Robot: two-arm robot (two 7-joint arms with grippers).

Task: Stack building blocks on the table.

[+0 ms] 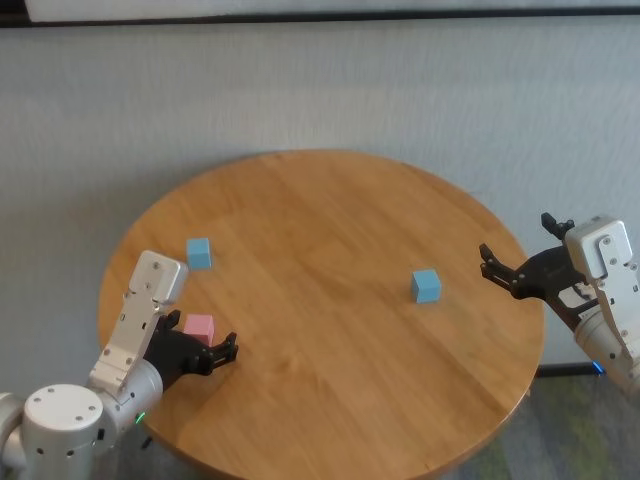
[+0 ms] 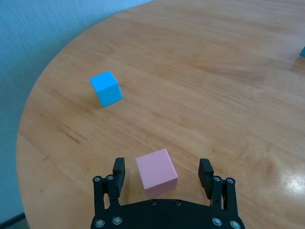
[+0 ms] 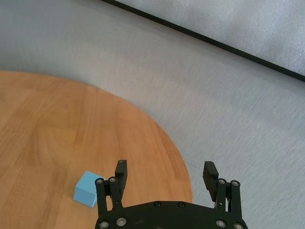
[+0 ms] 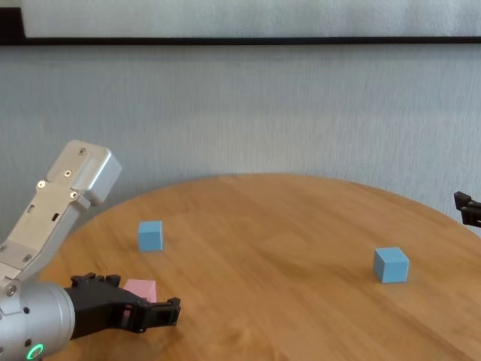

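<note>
The pale pink block [image 1: 199, 326] sits on the round wooden table [image 1: 330, 220] near its left edge. My left gripper [image 1: 213, 341] is open with a finger on each side of it. In the left wrist view the pink block [image 2: 156, 172] lies between the fingers of the left gripper [image 2: 162, 171], gaps on both sides. One light blue block [image 1: 199, 253] stands a little beyond it, also in the left wrist view [image 2: 106, 88]. The other light blue block [image 1: 425, 286] sits right of centre. My right gripper [image 1: 516, 246] is open and empty, over the table's right edge, right of that block [image 3: 88, 189].
The table [image 4: 270, 226] is ringed by grey carpet [image 1: 330, 90], with a white wall and dark baseboard [image 3: 200, 38] beyond. Only the three blocks lie on the wood. The middle of the tabletop is bare wood.
</note>
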